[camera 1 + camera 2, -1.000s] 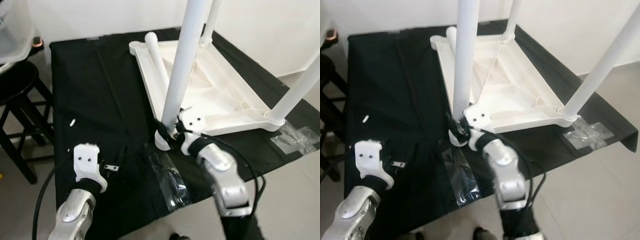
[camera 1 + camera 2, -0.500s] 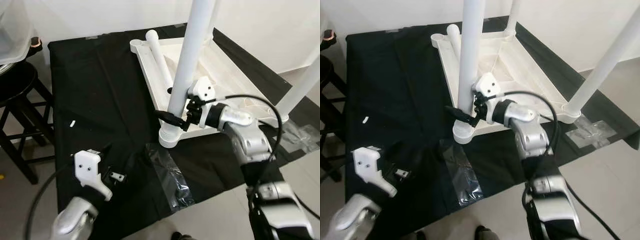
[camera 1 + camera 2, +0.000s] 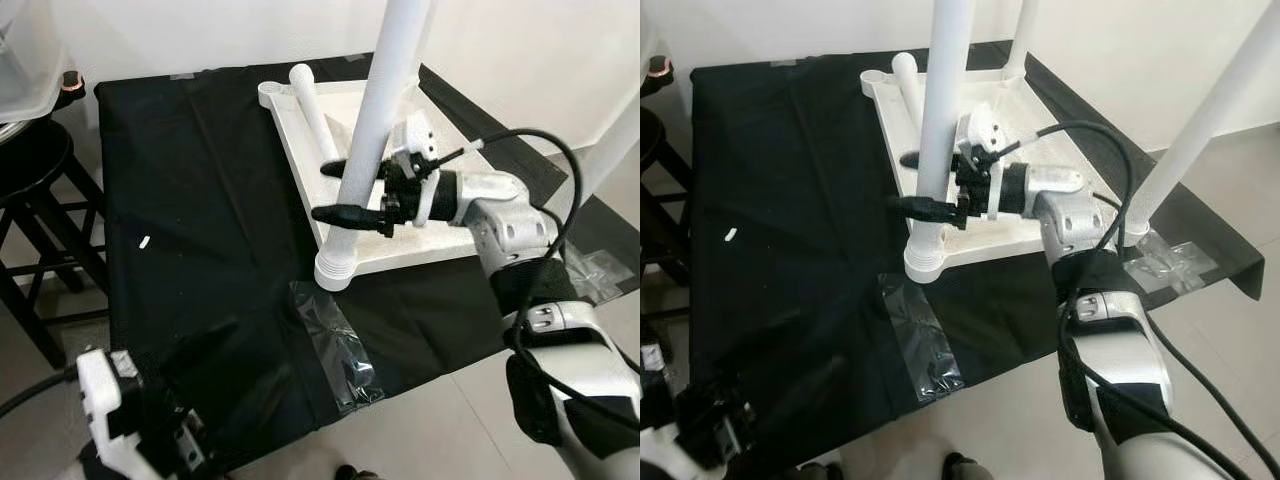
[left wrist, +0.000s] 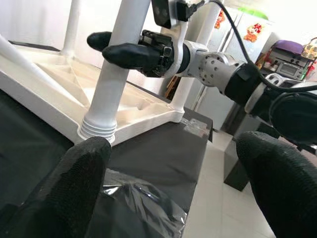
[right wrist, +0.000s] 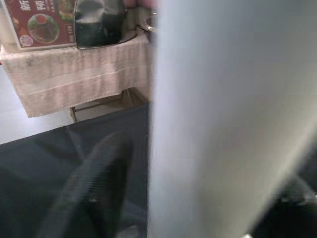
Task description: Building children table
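The white children's table (image 3: 440, 170) lies upside down on a table draped in black cloth (image 3: 200, 170). Its near-left leg (image 3: 375, 120) stands upright, ending in a ribbed collar (image 3: 335, 272) at the corner. My right gripper (image 3: 325, 192) reaches in from the right and is open around this leg above the collar, one black finger (image 3: 345, 213) in front and one behind. A loose leg (image 3: 313, 112) lies inside the upturned top. Two more legs (image 3: 612, 150) stand upright. My left gripper (image 4: 178, 198) is raised at the table's front-left edge, open and empty.
A black stool (image 3: 30, 180) stands left of the table under a clear bin (image 3: 25, 60). Clear plastic wrap (image 3: 338, 345) lies on the cloth near the front edge, more (image 3: 600, 272) at the right corner. A small white piece (image 3: 145, 242) lies on the cloth.
My right gripper has climbed from the leg's collar to higher up the leg, its arm swinging out to the right. My left arm has risen towards the front-left edge.
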`<state>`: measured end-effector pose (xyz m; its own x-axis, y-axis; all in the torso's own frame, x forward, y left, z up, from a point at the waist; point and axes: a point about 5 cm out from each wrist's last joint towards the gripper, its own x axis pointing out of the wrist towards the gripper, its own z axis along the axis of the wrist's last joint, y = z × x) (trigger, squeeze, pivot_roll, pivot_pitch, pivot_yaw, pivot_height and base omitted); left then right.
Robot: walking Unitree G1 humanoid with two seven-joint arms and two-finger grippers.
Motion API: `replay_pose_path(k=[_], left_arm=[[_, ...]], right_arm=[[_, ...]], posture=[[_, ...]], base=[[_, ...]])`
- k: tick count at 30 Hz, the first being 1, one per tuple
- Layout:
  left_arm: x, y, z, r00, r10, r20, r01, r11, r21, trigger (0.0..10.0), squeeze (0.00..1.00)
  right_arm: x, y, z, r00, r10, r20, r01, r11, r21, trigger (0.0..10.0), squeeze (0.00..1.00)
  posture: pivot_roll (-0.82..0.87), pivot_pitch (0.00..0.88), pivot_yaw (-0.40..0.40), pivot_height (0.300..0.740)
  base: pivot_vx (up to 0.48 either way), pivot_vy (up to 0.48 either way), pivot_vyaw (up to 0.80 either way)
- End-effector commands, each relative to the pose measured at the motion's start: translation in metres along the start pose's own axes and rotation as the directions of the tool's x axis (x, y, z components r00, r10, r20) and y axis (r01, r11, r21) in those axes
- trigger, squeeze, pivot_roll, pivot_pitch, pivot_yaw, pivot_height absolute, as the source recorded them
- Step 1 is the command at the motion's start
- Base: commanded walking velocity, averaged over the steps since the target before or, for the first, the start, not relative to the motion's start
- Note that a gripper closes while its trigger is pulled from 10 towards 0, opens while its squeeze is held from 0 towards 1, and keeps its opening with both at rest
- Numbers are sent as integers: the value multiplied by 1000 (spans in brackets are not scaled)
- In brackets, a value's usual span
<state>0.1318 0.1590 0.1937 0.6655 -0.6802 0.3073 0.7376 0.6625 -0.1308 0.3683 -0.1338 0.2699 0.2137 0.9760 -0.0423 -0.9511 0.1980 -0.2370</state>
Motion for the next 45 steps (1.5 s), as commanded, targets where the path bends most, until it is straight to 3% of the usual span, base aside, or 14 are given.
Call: replay_pose_path(k=[1, 14, 15, 16, 18, 25, 26, 27, 33, 34, 41, 42, 44, 45], left_arm=[[-2, -2, 5, 999, -19, 26, 19, 1000, 9, 10000, 0], [-14, 10, 22, 998, 18, 65, -20, 999, 30, 10000, 0], [-15, 11, 22, 998, 20, 61, -22, 999, 36, 10000, 0], [-15, 11, 22, 998, 20, 61, -22, 999, 36, 10000, 0], [-16, 18, 23, 998, 32, 57, -36, 998, 61, 10000, 0], [-12, 23, 24, 998, 9, 62, -13, 998, 56, 10000, 0], [-12, 23, 24, 998, 7, 59, -10, 998, 58, 10000, 0], [-11, 23, 24, 998, 3, 56, -7, 998, 61, 10000, 0], [-10, 24, 23, 999, -4, 54, 1, 998, 65, 10000, 0], [-11, 25, 23, 999, -5, 48, 1, 997, 71, 10000, 0], [-13, 28, 21, 1000, 3, 25, -6, 996, 89, 10000, 0], [-14, 28, 19, 1000, 2, 5, -2, 996, 94, 10000, 0], [-14, 28, 18, 1000, 0, -8, 1, 995, 96, 10000, 0], [-15, 28, 17, 1000, 0, -12, 2, 995, 96, 10000, 0]], right_arm=[[-5, -2, 4, 1000, 4, 20, -4, 1000, -11, 0, 0], [-29, 31, -56, 924, -382, -33, 383, 916, 118, 0, 0], [-18, 44, -76, 810, -575, -113, 586, 802, 119, 0, 0], [-18, 44, -76, 810, -575, -113, 586, 802, 119, 0, 0], [15, 100, -102, 620, -748, -235, 783, 608, 132, 0, 0], [48, 101, -90, 684, -707, -181, 729, 668, 149, 0, 0], [49, 97, -86, 688, -706, -166, 725, 672, 149, 3098, 0], [48, 92, -83, 690, -705, -162, 724, 675, 144, 10000, 0], [35, 76, -73, 665, -729, -163, 747, 653, 125, 10000, 0], [21, 58, -63, 678, -722, -139, 735, 663, 140, 10000, 1000], [-6, 20, -16, 865, -501, 32, 494, 861, 118, 10000, 1000], [-9, 16, -7, 905, -422, 45, 419, 906, 57, 10000, 298], [-10, 15, -4, 920, -389, 45, 388, 921, 32, 10000, 298], [-9, 12, 1, 942, -332, 54, 331, 943, 15, 10000, 0]], posture=[[137, 162, -129, 740], [109, 167, -135, 740], [103, 168, -126, 740], [103, 168, -126, 740], [101, 168, -113, 740], [100, 150, -100, 740], [102, 147, -99, 740], [102, 147, -98, 740], [103, 143, -100, 740], [108, 141, -108, 740], [120, 135, -118, 740], [124, 135, -120, 740], [124, 135, -120, 740], [127, 135, -122, 740]], base=[[0, 0, 0], [0, 0, 0], [0, 0, 0], [0, 0, 0], [0, 0, 0], [0, 0, 0], [0, 0, 0], [0, 0, 0], [0, 0, 0], [0, 0, 0], [0, 0, 0], [0, 0, 0], [0, 0, 0], [0, 0, 0]])
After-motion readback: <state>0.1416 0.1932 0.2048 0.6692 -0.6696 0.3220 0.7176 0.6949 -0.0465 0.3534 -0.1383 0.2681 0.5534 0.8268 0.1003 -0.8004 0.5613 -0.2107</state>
